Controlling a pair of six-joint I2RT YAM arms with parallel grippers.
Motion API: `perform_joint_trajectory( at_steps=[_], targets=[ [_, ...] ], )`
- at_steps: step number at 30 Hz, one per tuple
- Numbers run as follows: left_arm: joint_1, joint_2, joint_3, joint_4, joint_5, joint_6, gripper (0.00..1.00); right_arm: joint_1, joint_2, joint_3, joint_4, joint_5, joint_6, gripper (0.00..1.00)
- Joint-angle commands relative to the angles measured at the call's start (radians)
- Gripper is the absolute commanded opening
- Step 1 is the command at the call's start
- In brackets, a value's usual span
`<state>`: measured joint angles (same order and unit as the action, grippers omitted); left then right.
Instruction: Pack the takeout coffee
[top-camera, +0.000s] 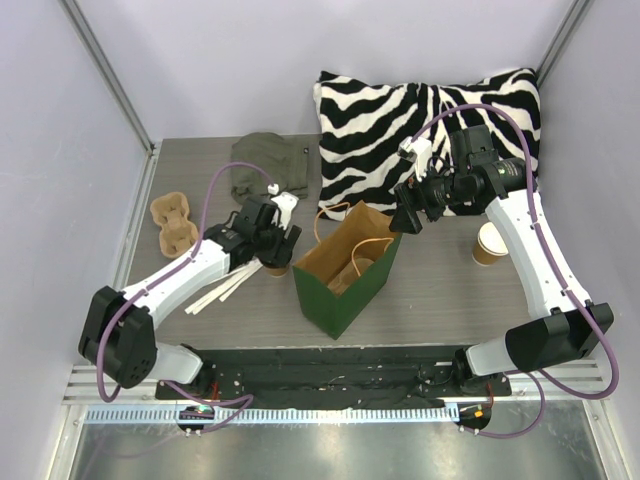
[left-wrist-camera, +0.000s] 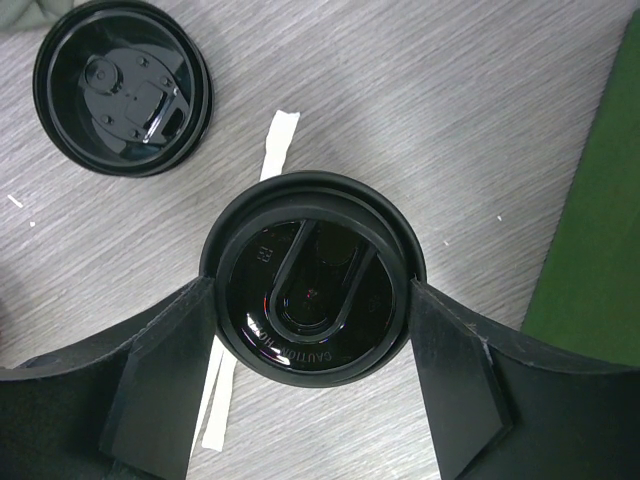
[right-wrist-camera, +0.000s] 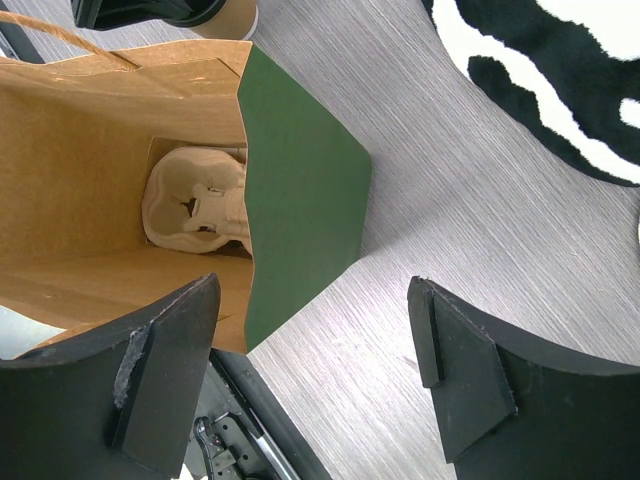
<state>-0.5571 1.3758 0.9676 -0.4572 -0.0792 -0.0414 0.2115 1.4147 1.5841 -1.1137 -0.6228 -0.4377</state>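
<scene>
At the far left of the worktop (top-camera: 440, 290) lies a tan pulp cup tray (top-camera: 172, 222), with a crumpled olive cloth (top-camera: 270, 165) behind it. My left tool (left-wrist-camera: 312, 285) sits low over the takeout coffee (left-wrist-camera: 312, 300). The cup stands upright on the worktop just left of the green bag (top-camera: 347, 270), and I am looking straight down on its black lid. My two fingers (left-wrist-camera: 165, 380) are closing in on its sides just under the lid's rim. A loose black lid (left-wrist-camera: 122, 85) lies upside down nearby. White paper-wrapped sticks (top-camera: 225, 290) lie flat beside the cup, and one runs under it. The green bag stands open near the middle, with a second pulp tray (right-wrist-camera: 200, 200) at the bottom of it. My right tool (right-wrist-camera: 312, 290) hangs above the bag's right edge, spread wide and holding nothing. Further right a lidless tan cup (top-camera: 490, 243) stands upright, and a zebra-striped pillow (top-camera: 430, 110) lies at the back.
</scene>
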Motion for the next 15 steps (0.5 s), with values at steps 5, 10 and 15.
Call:
perform_joint_trajectory(
  at_steps=[5,10,15],
  targets=[
    [-0.004,0.075,-0.035,-0.018,-0.028,0.029,0.66,-0.004,-0.007,0.033,0.025,-0.009,-0.007,0.85],
    [-0.004,0.098,0.002,-0.07,-0.002,0.032,0.5,-0.006,-0.011,0.039,0.026,-0.008,-0.012,0.87],
    [-0.004,0.065,0.048,-0.113,0.042,0.037,0.43,-0.006,-0.008,0.068,0.032,-0.005,-0.021,0.9]
  ],
)
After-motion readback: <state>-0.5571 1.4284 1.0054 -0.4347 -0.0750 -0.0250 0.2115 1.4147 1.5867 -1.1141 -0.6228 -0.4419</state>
